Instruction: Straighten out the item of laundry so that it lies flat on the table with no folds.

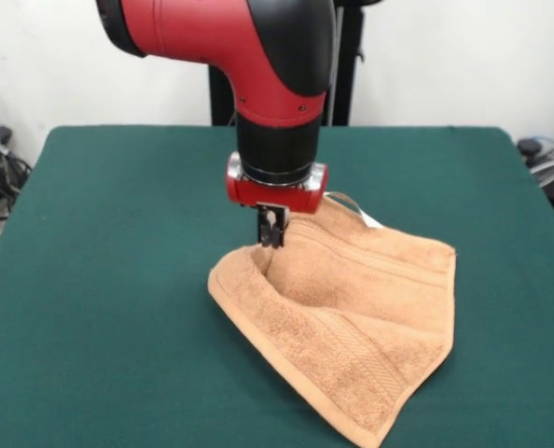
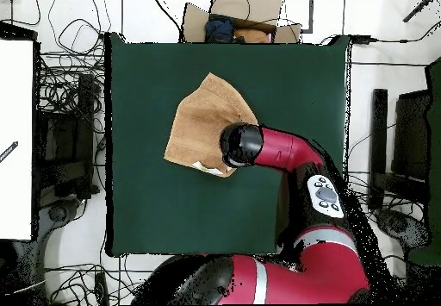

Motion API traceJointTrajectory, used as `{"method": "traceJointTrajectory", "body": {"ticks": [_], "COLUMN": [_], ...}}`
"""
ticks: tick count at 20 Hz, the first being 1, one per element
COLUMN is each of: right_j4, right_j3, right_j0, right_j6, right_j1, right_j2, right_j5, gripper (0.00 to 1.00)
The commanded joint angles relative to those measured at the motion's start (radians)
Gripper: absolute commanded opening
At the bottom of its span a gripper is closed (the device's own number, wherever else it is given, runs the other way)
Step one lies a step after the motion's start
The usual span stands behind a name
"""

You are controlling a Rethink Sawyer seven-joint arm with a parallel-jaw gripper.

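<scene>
The gripper (image 1: 271,235) is pinching a raised edge of the peach-orange towel (image 1: 352,317), which is spreading below and beside it on the green table (image 1: 100,280). Soft, light terry; gripping a corner hem appears best.

You see the towel (image 1: 352,317) lying on the table (image 1: 109,280), off-centre toward its right half in the front view. The gripper (image 1: 271,241) stands over the towel's far left corner, touching it there. The towel's tag (image 1: 370,221) sits at its far edge, right of the gripper.
</scene>
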Motion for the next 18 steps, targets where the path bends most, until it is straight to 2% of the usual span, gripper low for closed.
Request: {"method": "traceJointTrajectory", "body": {"ticks": [1, 4, 10, 18], "right_j4": [0.003, 0.003, -0.035, -0.037], "right_j3": [-0.028, -0.032, -0.12, -0.157], "right_j0": [-0.008, -0.022, -0.014, -0.024], "right_j6": [0.135, 0.119, 0.076, 0.027], "right_j1": [0.034, 0.038, 0.053, 0.01], "right_j2": [-0.016, -0.005, -0.033, -0.012], "right_j5": [0.02, 0.025, 0.079, 0.182], "gripper": [0.0, 0.0, 0.0, 0.0]}}
